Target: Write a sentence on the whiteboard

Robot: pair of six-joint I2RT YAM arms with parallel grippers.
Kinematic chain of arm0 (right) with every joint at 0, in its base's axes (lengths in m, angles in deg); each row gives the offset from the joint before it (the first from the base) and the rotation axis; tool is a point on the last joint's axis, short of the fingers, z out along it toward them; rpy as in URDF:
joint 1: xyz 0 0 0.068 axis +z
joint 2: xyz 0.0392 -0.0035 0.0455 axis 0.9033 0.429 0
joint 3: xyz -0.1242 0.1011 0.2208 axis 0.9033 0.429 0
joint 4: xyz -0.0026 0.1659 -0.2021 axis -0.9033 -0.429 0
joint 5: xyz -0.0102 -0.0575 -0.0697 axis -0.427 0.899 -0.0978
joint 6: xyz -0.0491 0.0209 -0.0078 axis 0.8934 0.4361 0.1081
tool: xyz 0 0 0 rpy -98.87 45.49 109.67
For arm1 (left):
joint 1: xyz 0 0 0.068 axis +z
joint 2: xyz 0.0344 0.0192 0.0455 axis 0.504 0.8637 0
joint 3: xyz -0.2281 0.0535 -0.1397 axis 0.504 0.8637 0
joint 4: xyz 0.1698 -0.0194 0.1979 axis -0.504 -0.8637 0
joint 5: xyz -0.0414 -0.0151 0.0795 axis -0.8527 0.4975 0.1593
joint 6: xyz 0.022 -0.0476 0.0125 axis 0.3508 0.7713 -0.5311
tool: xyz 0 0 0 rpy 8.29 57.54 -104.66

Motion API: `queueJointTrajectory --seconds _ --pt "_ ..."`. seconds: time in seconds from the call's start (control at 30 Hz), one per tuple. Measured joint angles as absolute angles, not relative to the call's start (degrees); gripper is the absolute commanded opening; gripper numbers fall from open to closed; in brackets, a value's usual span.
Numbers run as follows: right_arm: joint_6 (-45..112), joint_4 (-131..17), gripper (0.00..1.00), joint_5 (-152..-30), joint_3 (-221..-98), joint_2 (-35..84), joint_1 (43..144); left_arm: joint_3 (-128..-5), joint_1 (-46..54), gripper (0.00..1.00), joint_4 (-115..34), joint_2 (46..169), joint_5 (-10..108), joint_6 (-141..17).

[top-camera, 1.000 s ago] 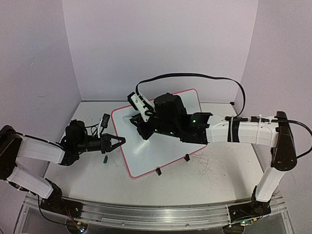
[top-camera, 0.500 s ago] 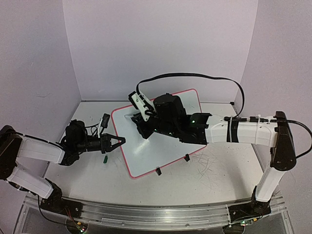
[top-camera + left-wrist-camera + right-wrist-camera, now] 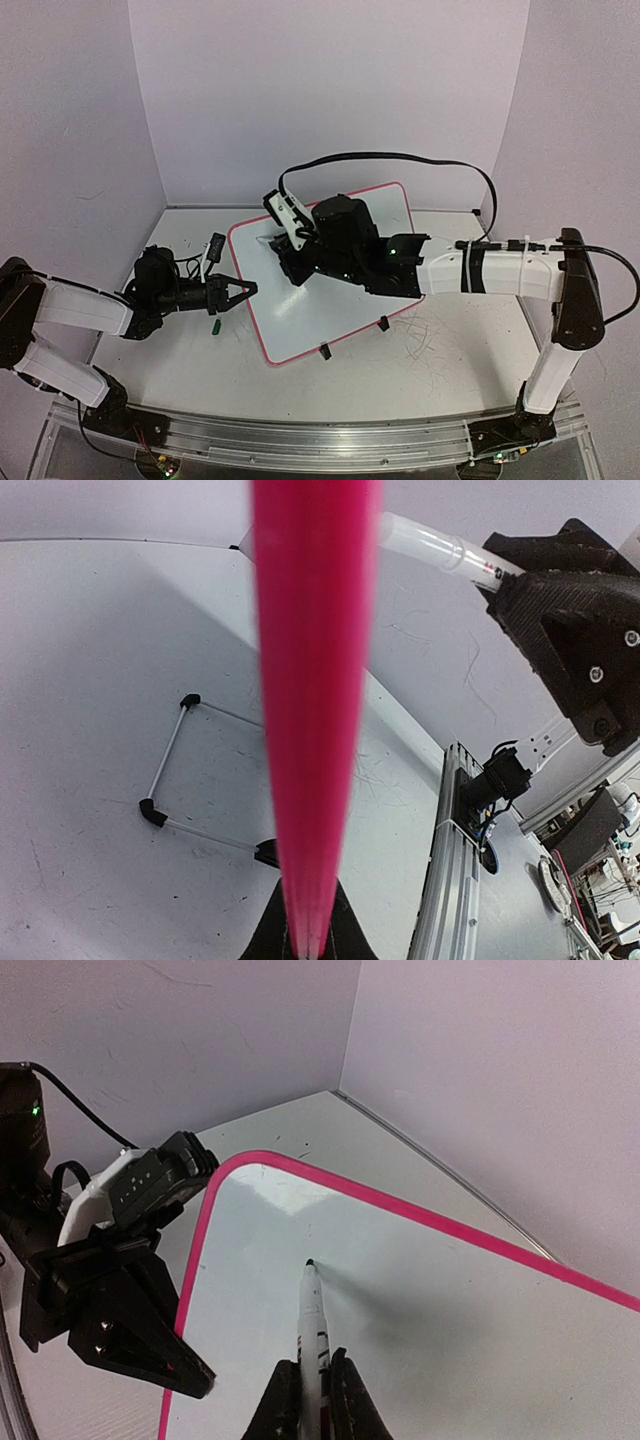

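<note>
Where the table meets the arm bases: a metal rail, its lower part cut off by the frame edge.
Clip feet: two small black ones on the board's near edge.
Green bit: lies on the table just beside the left gripper; too small to identify.
Left gripper: fingers clamped together on the board's left rim; in its own camera the rim is a blurred pink band that hides much of the view.
Board: propped up at a slant on the table, turned at an angle, pink-rimmed; glossy white where it shows, its middle hidden beneath the right arm from overhead.
Right gripper: fingers closed tight around a marker; hidden under the wrist from above.
Marker tip: over the board's far-left part, near the corner; whether it touches the surface or sits just above it cannot be told.
Cable: a black loop arcing behind the board.
</note>
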State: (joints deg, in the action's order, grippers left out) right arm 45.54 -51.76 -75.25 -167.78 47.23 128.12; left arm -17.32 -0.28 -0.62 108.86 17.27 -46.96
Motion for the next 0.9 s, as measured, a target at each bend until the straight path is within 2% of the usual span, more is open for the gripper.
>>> queueJointTrajectory --seconds 0.9 --pt "44.8 -51.0 0.00 -77.2 -170.4 49.8 128.4 -17.7 -0.3 0.00 -1.5 108.9 17.4 -46.9"
